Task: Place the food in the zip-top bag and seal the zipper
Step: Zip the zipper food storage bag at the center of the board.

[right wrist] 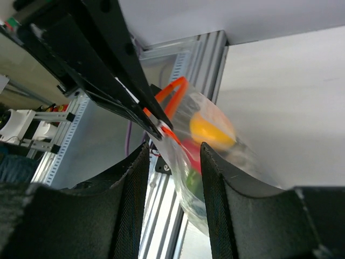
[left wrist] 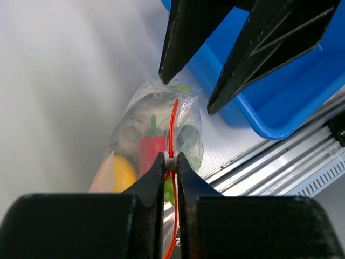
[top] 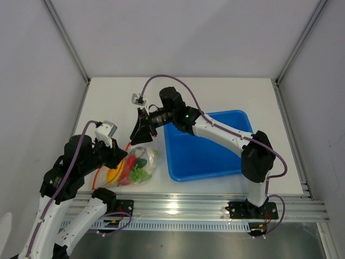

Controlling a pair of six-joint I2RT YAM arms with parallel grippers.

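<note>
I see my left fingers [left wrist: 153,183] pinching the zipper [left wrist: 173,121] of the zip-top bag [top: 141,164] just left of the blue tray [top: 215,156], right fingers [right wrist: 132,189] spread.

Parted right gripper [right wrist: 173,155] at six o'clock, clear zip-top bag [right wrist: 237,162] between fingers; at eleven o'clock, orange-red zipper [right wrist: 173,88] pinched by left gripper [right wrist: 158,128]; yellow squash [right wrist: 213,129] inside.

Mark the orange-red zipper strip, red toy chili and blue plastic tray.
Orange-red zipper strip [left wrist: 173,127]: left wrist view, mid-length.
Red toy chili [left wrist: 152,149]: left wrist view, its body.
Blue plastic tray [top: 205,154]: top external view, bare floor.
</note>
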